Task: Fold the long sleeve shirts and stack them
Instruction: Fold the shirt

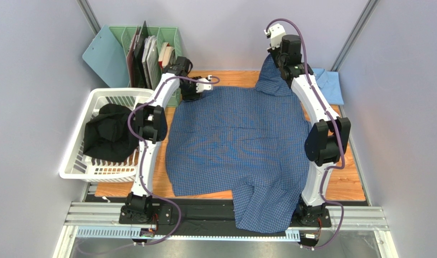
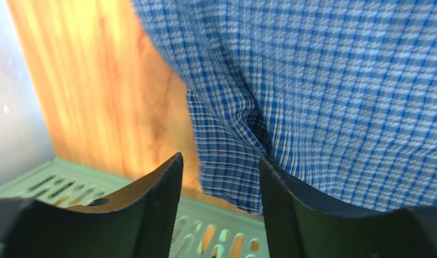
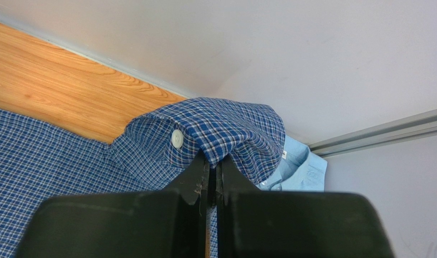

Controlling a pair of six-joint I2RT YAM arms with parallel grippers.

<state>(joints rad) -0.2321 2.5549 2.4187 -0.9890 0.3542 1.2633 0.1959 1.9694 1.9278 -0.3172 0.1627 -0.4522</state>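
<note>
Between the jaws of the left gripper (image 2: 219, 161) shows the edge of the checked shirt (image 1: 231, 140), not pinched. The fingers (image 2: 161, 188) stand well apart, one on either side of a small fold at the cloth's corner. Bare table (image 2: 97, 80) lies to their left and a green rack (image 2: 70, 180) is close beside them. The right gripper (image 3: 212, 161) is clamped tight on the same shirt and holds it up off the table, a part with a white button (image 3: 177, 138) draped over its fingertips. Below this gripper the shirt slopes down and lies spread across the table between the two arms, with one part hanging over the near edge. Just right of the right gripper lies the pale shirt (image 3: 298, 166), partly hidden behind the lifted cloth. Left of the left arm stands a white basket (image 1: 114, 97) with a dark garment (image 1: 107, 131) in it.
</note>
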